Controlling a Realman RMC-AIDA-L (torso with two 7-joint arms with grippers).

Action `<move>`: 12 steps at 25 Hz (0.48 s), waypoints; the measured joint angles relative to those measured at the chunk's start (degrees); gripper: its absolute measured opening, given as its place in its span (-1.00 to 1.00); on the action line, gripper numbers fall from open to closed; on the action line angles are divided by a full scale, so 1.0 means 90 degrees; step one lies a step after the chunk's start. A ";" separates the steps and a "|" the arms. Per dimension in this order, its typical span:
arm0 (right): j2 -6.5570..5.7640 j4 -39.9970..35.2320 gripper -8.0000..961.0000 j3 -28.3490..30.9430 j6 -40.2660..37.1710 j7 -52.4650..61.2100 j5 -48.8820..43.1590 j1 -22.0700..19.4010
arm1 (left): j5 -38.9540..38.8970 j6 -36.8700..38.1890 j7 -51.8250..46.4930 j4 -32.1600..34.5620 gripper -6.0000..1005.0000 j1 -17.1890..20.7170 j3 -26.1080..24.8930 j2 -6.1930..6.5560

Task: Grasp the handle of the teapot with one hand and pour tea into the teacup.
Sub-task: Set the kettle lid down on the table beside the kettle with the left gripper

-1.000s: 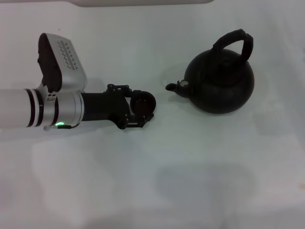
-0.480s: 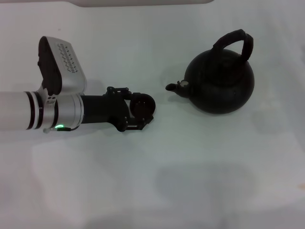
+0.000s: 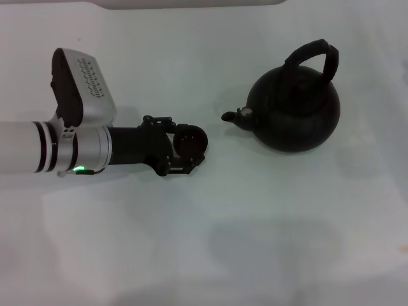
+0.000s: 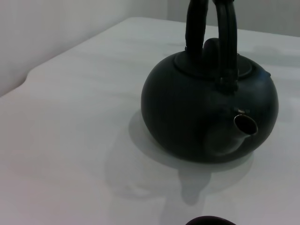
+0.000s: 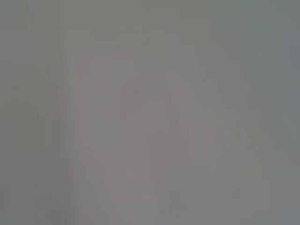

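Observation:
The matte-black teapot (image 3: 294, 109) stands on the white table at the right, with its arched handle (image 3: 313, 54) upright and its spout (image 3: 234, 116) pointing left. It fills the left wrist view (image 4: 206, 117), spout toward the camera. My left gripper (image 3: 186, 148) lies left of the spout, a short gap away, and is shut around the tiny dark teacup (image 3: 190, 139). The cup's rim just shows in the left wrist view (image 4: 210, 220). My right gripper is out of view, and its wrist view shows only a blank grey surface.
The white table (image 3: 268, 242) spreads in front of and around the teapot. Its far edge and a pale wall (image 4: 56, 28) show beyond the teapot in the left wrist view. The silver left arm (image 3: 51, 146) lies across the table's left side.
My left gripper with the teacup has shifted very slightly left and toward me. The teapot has not moved.

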 joint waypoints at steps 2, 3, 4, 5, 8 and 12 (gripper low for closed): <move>0.0000 0.0000 0.62 0.0000 0.0001 0.0000 0.0000 -0.0003 | 0.0005 -0.0002 0.0000 0.0004 0.40 0.0001 0.0000 0.0000; 0.0000 0.0000 0.62 0.0000 0.0000 0.0000 0.0000 -0.0004 | 0.0009 -0.0004 -0.0001 0.0007 0.40 0.0000 0.0000 0.0001; 0.0000 0.0000 0.62 0.0000 0.0001 0.0000 0.0000 -0.0004 | 0.0010 -0.0006 0.0000 0.0008 0.41 0.0000 0.0001 0.0001; 0.0000 0.0000 0.62 0.0000 0.0001 0.0000 0.0000 -0.0005 | 0.0012 -0.0009 -0.0002 0.0009 0.41 0.0002 0.0001 0.0002; 0.0000 0.0000 0.62 0.0000 0.0001 0.0000 0.0000 -0.0006 | 0.0012 -0.0010 -0.0009 0.0010 0.41 0.0007 0.0001 0.0003; 0.0000 0.0000 0.62 0.0000 0.0001 0.0000 0.0000 -0.0009 | 0.0044 -0.0045 -0.0008 0.0003 0.42 0.0021 0.0005 0.0006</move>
